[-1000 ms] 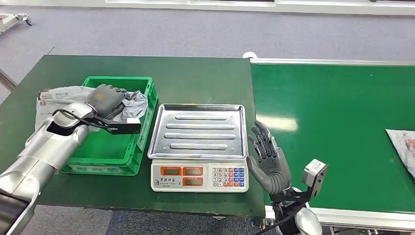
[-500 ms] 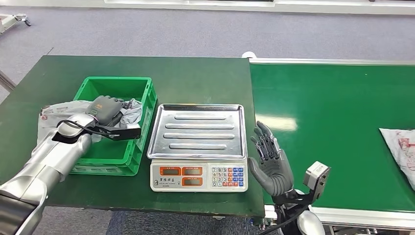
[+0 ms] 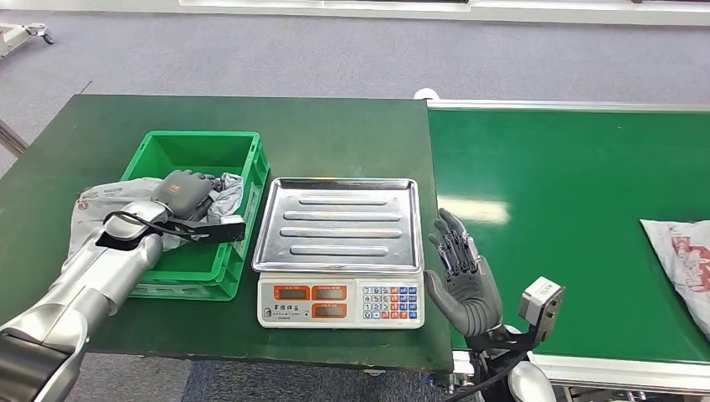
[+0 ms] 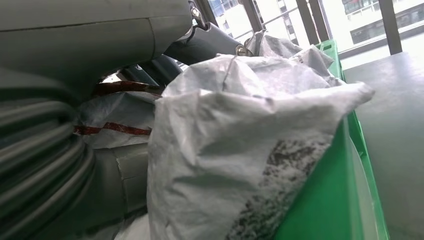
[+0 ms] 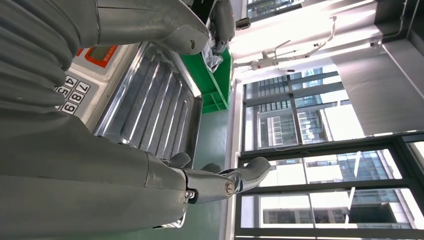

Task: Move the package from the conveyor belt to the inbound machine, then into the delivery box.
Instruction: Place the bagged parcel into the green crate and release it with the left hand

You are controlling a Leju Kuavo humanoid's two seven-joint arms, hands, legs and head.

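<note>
A crumpled grey-white package (image 3: 107, 201) lies across the left wall of the green delivery box (image 3: 201, 152), part inside, part hanging out onto the table. My left hand (image 3: 186, 190) grips it from above inside the box. Up close, the package (image 4: 240, 150) bulges against the box wall (image 4: 360, 190), with my fingers (image 4: 200, 40) curled over it. The inbound machine, a scale with a bare steel tray (image 3: 339, 222), stands right of the box. My right hand (image 3: 462, 280) is open, fingers up, beside the scale's right edge. A second package (image 3: 680, 260) lies on the conveyor belt (image 3: 569, 209) at far right.
The scale's keypad and displays (image 3: 339, 301) face me near the dark green table's (image 3: 335, 134) front edge. The tray (image 5: 150, 105) and box (image 5: 217, 85) also appear past my right hand. Grey floor lies beyond the table.
My left hand has drawn back toward me and lower in the box, the package with it. The second package has ridden further left on the belt. My right hand is almost still.
</note>
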